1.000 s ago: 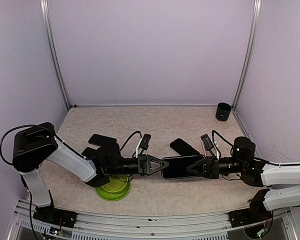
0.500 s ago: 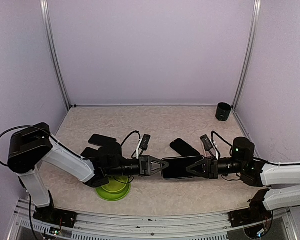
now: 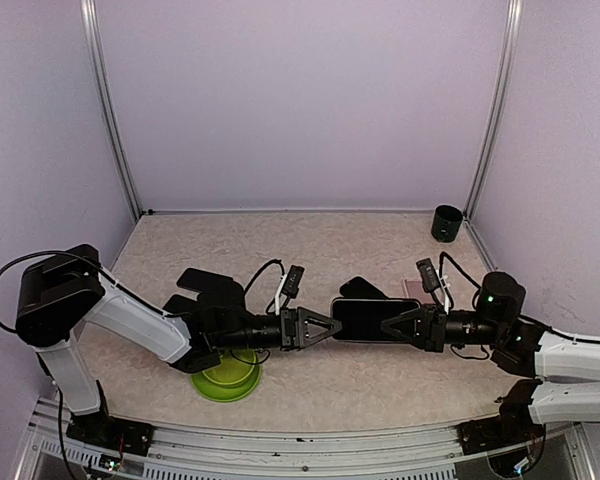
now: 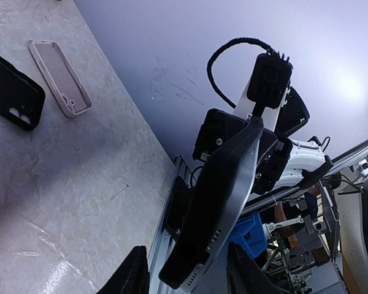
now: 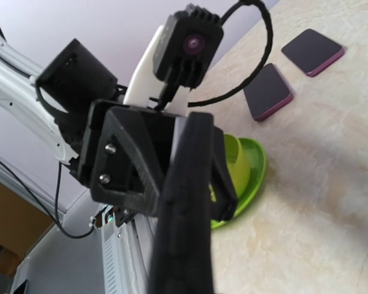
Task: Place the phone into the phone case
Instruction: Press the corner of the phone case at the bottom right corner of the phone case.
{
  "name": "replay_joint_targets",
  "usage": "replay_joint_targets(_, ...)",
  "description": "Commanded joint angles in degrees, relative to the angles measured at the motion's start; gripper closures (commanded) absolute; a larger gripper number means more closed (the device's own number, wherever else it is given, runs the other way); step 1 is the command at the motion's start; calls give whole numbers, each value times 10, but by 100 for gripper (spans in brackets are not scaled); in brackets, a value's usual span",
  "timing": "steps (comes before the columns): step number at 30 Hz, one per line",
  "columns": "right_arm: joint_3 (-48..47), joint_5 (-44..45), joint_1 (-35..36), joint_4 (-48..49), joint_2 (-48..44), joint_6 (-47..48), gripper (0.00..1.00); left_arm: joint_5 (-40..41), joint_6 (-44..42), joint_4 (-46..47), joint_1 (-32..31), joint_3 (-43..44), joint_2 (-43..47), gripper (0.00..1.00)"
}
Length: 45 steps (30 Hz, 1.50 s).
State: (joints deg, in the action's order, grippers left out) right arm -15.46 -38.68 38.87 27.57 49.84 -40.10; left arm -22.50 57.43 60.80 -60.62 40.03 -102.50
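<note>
By the front edge of the table (image 3: 380,395), a green dish (image 3: 230,388) lies partly under the left arm. The right wrist view shows a green cup (image 5: 233,156) standing in it. Just beyond, both arms reach toward each other low over the middle of the table. The phone (image 3: 368,318), black, hangs in the air between them, off the surface. Its long axis runs left to right and its broad face is turned up to the overhead camera. The right gripper (image 3: 396,325) is clamped on the phone's right end and carries it. The left gripper (image 3: 330,326) is at the phone's left end with its jaws parted. In the left wrist view its fingers (image 4: 132,275) stand either side of the phone's edge with a gap on both sides, not pressing. Behind the phone a black case (image 3: 362,289) lies flat on the table at a slant. Just beside it is a pale pink case (image 4: 58,76), hollow side up, camera cutout showing; whether the two touch, cannot tell. Further left, behind the left arm, lie a dark slab (image 3: 205,279) and a second dark slab (image 3: 178,303), both purple-edged in the right wrist view. Phone or case, cannot tell. In the far right corner a black cup (image 3: 447,222) stands upright by the frame post.
</note>
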Motion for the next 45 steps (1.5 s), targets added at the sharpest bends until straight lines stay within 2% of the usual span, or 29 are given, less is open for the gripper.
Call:
replay_joint_targets(1, -25, -10, -2, 47, 7, -6, 100, -24, 1, 22, -6, 19, -8, 57)
replay_joint_targets(12, -19, -18, -2, 79, 8, -26, 100, -52, 11, 66, -9, 20, -14, 66)
replay_joint_targets(16, -16, -16, -2, 81, 8, -30, 100, -61, 12, 81, -10, 17, -15, 79)
replay_joint_targets(20, -13, -8, -2, 76, 13, -27, 100, -60, 12, 82, -10, 15, -15, 96)
replay_joint_targets(22, -16, -2, -2, 63, 15, -18, 100, -51, 14, 68, -9, 15, -15, 100)
replay_joint_targets(29, -25, 16, -2, 20, 15, 11, 94, 30, -14, -57, -8, 21, 0, 100)
replay_joint_targets(33, -30, 19, -2, 5, 19, 21, 97, 83, -50, -146, -15, 38, 17, 100)
replay_joint_targets(37, -35, 29, -2, -11, 22, 30, 99, 113, -65, -182, -17, 39, 35, 99)
replay_joint_targets(45, -34, 10, -2, -12, 10, 39, 100, 99, -67, -151, -2, 9, 66, 69)
